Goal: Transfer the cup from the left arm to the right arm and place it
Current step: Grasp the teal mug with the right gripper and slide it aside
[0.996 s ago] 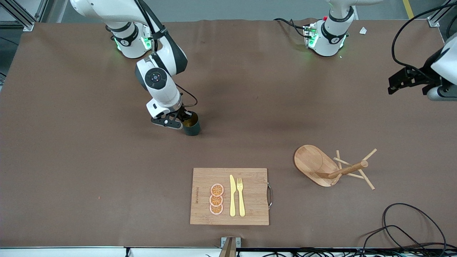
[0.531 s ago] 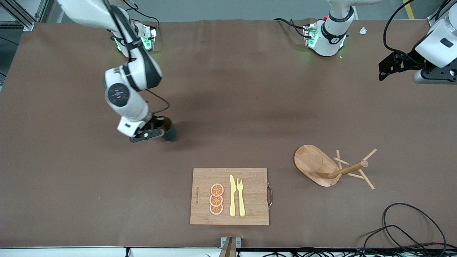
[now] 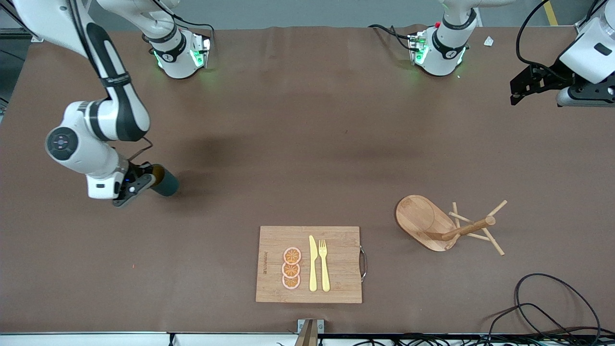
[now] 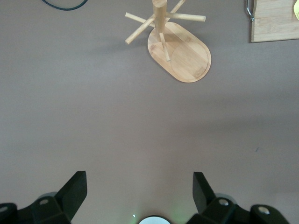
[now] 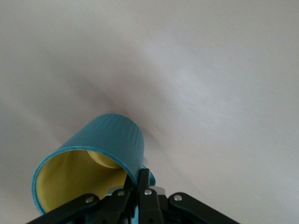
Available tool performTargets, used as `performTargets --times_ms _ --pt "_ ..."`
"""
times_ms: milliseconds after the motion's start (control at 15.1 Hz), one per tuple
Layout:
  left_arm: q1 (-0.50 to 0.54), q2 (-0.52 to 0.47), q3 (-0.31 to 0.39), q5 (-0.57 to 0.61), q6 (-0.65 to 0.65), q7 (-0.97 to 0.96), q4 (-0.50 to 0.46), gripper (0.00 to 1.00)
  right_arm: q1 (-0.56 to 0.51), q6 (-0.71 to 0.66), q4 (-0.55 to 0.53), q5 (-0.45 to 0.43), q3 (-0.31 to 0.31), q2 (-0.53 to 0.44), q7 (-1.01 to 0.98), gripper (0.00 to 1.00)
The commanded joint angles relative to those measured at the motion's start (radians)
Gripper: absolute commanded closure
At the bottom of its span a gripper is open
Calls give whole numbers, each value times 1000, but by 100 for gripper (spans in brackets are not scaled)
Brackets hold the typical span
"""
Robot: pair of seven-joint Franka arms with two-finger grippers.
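Holding cup (image 3: 165, 183), right gripper (image 3: 142, 178)

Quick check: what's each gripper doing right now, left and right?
Left gripper: open, holding nothing, waiting over the left arm's end of the table.
Right gripper: shut on the teal mug's rim, over the right arm's end.

The cup (image 3: 165, 182) is held in the air by the right gripper (image 3: 139, 181) over the table (image 3: 307, 144) toward the right arm's end. A cutting board (image 3: 336, 240) is set at the edge nearest the front camera, with a knife (image 3: 313, 263), a fork (image 3: 324, 264) and three slices (image 3: 291, 268) laid on it. A mug rack (image 3: 444, 223) is placed beside the board toward the left arm's end, where the left gripper (image 3: 522, 86) is held over the table's edge
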Motion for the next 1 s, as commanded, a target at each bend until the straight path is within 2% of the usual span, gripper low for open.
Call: performTargets --times_ms 0,199,598,929 --pt "-6 -8 -2 -16 14 -14 -4 0 -32 5 -2 -37 21 6 -28 100" --pt "-5 -5 -3 -16 17 -14 -4 0 -76 -3 -7 -39 21 17 -22 100" --pt "-3 -5 -2 -16 17 -11 -4 0 -81 -37 -10 -43 15 28 81 100" --pt "0 -3 -2 -16 17 -11 -4 0 -115 -28 -11 -89 15 42 82 98"
